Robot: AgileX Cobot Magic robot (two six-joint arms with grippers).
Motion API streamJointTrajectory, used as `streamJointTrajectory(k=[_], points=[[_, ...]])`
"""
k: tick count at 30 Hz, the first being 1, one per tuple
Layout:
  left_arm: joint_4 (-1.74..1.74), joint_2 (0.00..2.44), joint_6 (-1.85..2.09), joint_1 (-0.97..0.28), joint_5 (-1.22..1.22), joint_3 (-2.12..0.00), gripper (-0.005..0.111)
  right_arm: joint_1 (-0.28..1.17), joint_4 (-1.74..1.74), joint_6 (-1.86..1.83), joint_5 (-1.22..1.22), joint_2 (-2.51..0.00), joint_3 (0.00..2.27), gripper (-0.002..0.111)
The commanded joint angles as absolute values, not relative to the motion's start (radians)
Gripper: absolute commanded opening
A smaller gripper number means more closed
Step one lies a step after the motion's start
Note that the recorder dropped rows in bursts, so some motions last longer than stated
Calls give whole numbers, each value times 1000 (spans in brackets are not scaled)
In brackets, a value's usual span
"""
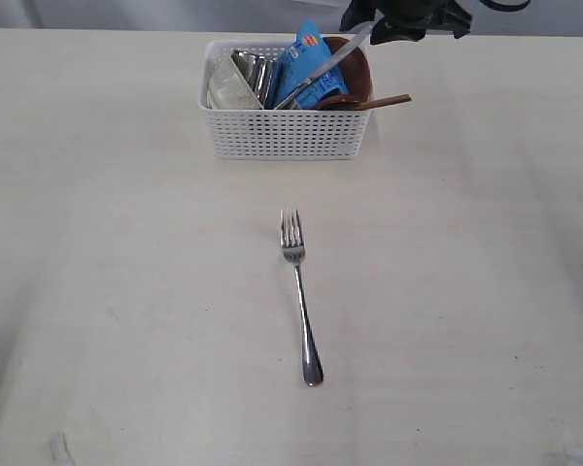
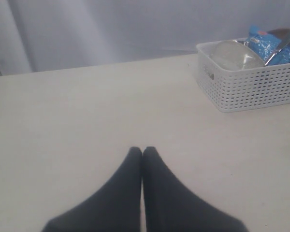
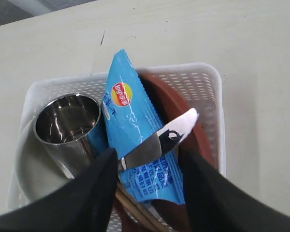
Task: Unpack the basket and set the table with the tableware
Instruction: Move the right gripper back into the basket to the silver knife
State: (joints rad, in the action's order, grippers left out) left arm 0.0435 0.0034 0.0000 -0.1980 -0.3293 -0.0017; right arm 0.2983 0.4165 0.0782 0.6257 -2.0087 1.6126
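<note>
White perforated plastic basket (image 1: 282, 136) is sitting on the pale cream tabletop (image 1: 126, 243), directly beneath the right claw (image 3: 150, 154). Its fingers are standing apart, straddling the steel knife (image 3: 159, 142), which is leaning across the blue snack packet (image 3: 130, 111); contact not discernible. Steel cup (image 3: 67, 118) and brown round plate (image 3: 174, 106) are flanking the packet. Steel fork (image 1: 299, 291) is lying well apart from both claws. Left claw (image 2: 142, 151) is pressed together over the tabletop, basket well ahead of it.

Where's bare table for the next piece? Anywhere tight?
Bare cream tabletop both sides of the steel fork, and between its tines and the white lattice basket. Crowded only inside the basket.
</note>
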Motion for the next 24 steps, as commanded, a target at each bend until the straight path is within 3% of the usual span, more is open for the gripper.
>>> streamJointTrajectory(k=[1, 19, 24], points=[[48, 0, 0, -196, -326, 0, 0, 295, 420, 62, 582, -2019, 1617, 42], [48, 0, 0, -196, -326, 0, 0, 304, 469, 0, 520, -2086, 1617, 41], [48, 0, 0, -196, -326, 0, 0, 304, 469, -32, 520, -2086, 1617, 23]])
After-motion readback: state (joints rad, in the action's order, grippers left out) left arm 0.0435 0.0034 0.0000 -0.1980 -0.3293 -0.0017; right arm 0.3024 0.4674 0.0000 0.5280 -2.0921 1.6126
